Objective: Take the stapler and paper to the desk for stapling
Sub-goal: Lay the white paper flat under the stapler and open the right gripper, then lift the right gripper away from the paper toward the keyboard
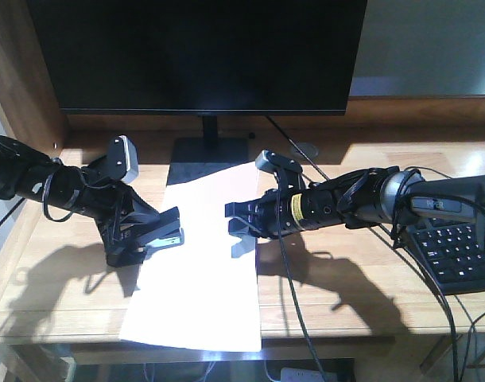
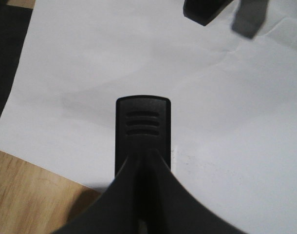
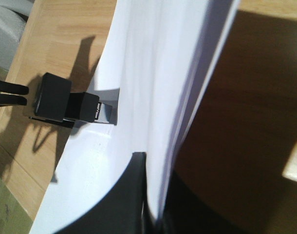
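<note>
Paper (image 1: 203, 294), smooth, white and faintly creased, lies lengthwise on the pale plank-jointed desk (image 1: 330, 294). Its right edge is bowed upward where the matte-black fingers of the right gripper (image 1: 241, 227) are closed on it. The left gripper (image 1: 151, 239) is clamped around the small black stapler (image 1: 169, 236), whose ribbed plastic end and grey metal channel reach over the sheet's left edge. The flat stand of a black monitor (image 1: 203, 48) sits just beyond the sheet's far edge, and a black keyboard (image 1: 457, 255) lies at the right, partly covered by the right arm and its cables.
</note>
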